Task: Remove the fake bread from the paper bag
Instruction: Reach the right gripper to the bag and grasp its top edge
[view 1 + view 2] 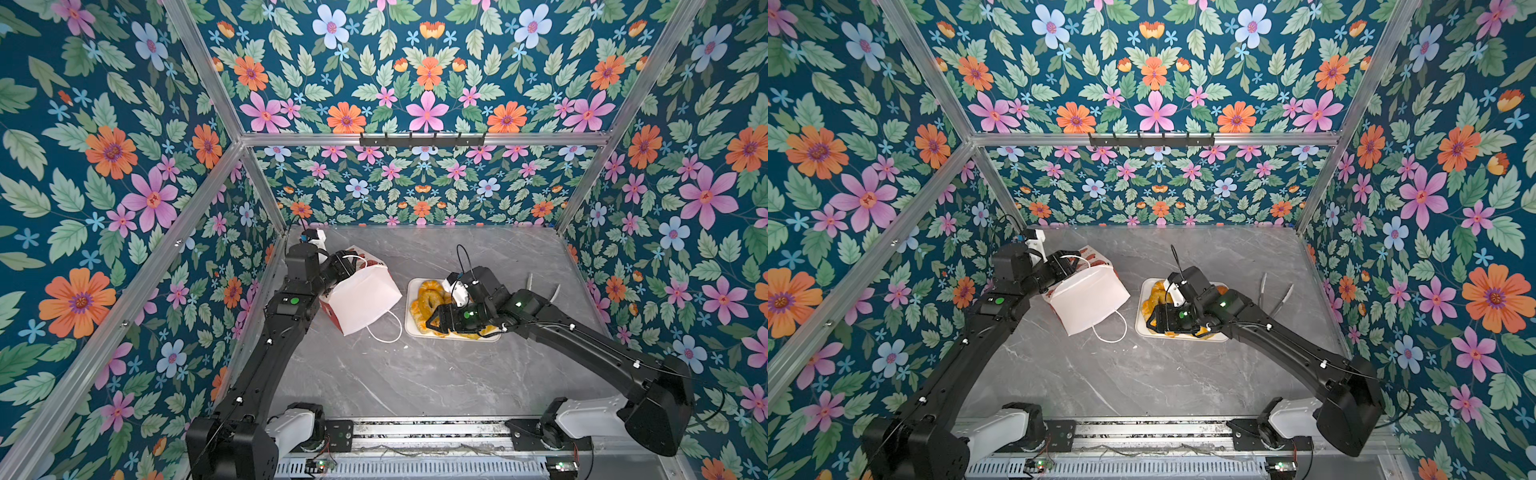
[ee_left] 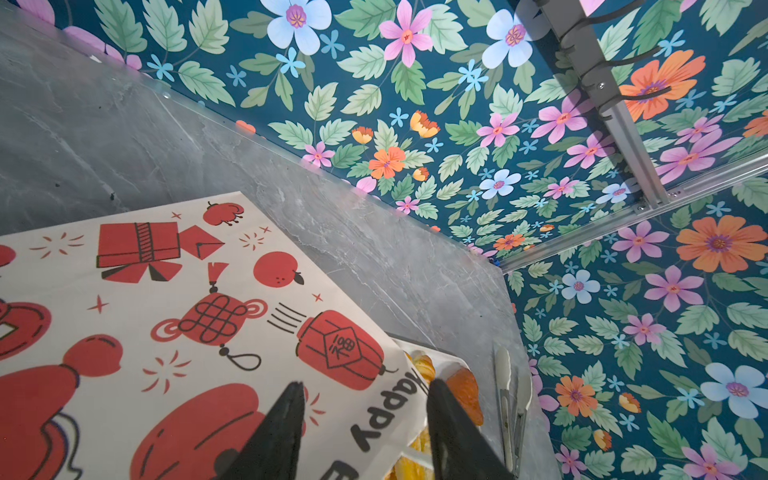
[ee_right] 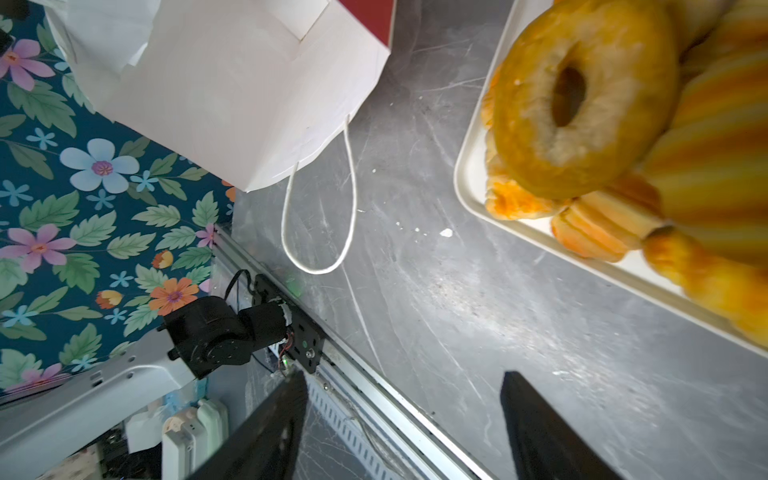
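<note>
Beside one paper bag (image 1: pixel 365 303), heaped fake bread (image 3: pixel 582 95), right end effector (image 3: pixel 405 378) released, left end effector (image 2: pixel 365 384) unclear

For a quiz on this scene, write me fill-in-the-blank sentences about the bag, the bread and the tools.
The bag carries ___ pictures on white.
The bread is piled on a white ___.
The right tool has jaws ___, holding nothing.
The bag's cord handle lies on the ___.
Missing words: red; tray; open; table.
</note>
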